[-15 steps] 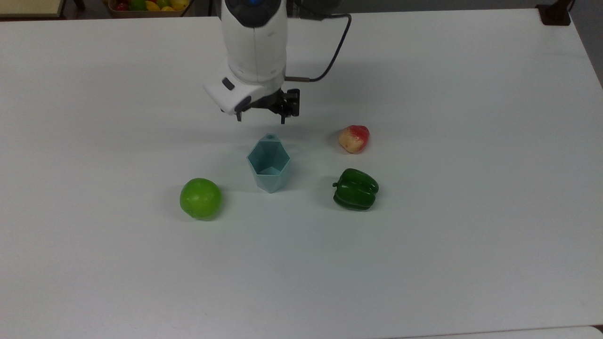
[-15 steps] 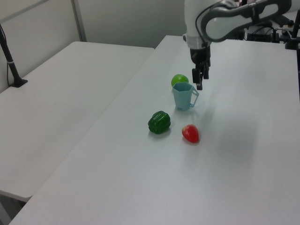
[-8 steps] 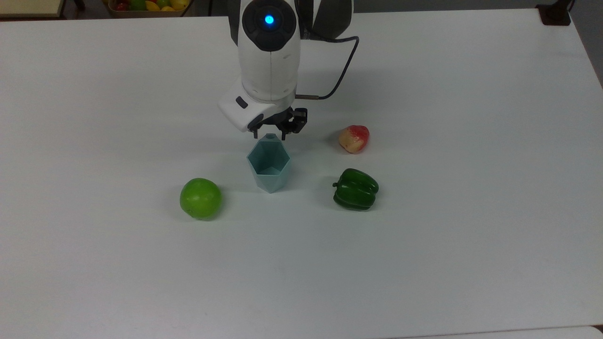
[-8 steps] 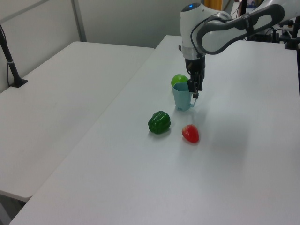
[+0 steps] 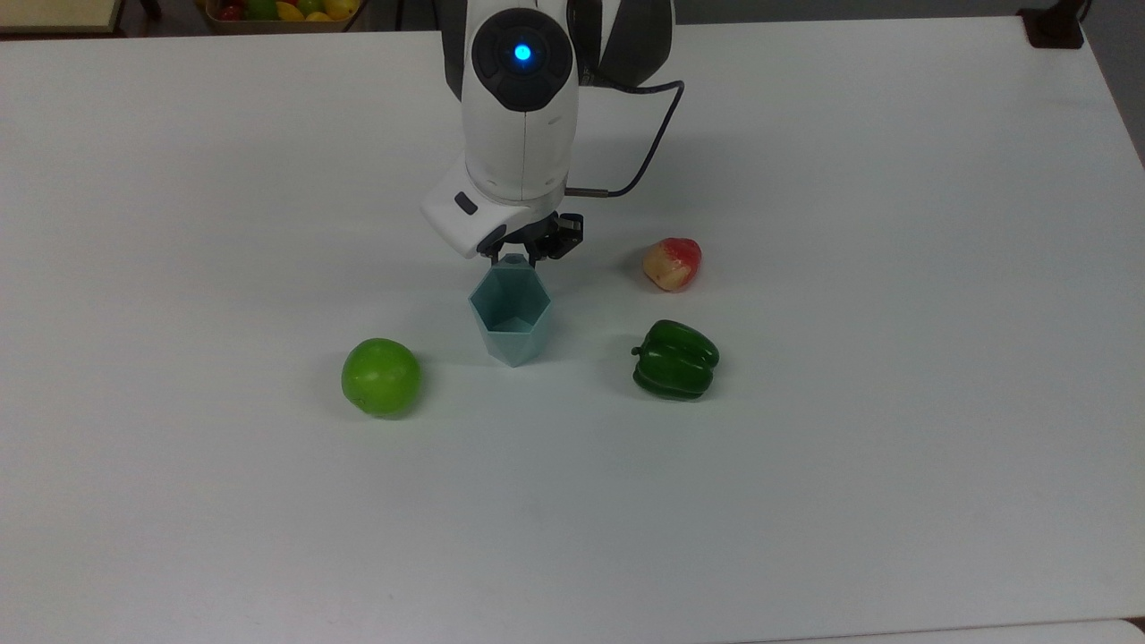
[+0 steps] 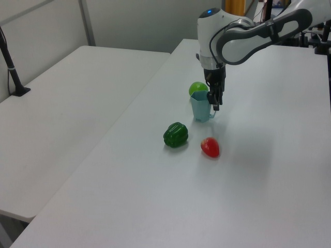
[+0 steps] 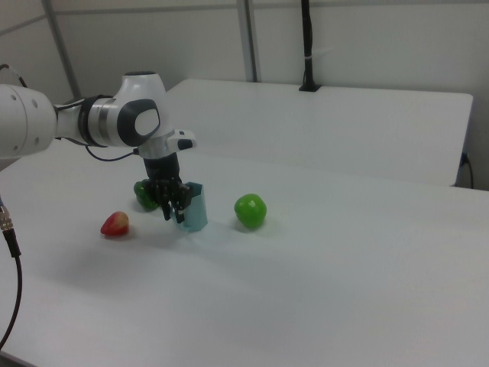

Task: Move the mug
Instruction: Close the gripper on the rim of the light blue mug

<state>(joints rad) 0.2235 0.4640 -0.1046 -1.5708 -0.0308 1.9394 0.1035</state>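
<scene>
One pale teal mug (image 5: 510, 315) stands on the white bench (image 5: 805, 501), and one robot arm (image 5: 517, 116) with one tool (image 5: 530, 250) reaches over it. Three pieces of produce lie around the mug: one green apple (image 5: 381, 377), one dark green bell pepper (image 5: 675, 360) and one red-and-yellow fruit (image 5: 672, 263). At the far edge of the top view there is one tray of mixed fruit (image 5: 282, 11), too cut off to count its pieces.
</scene>
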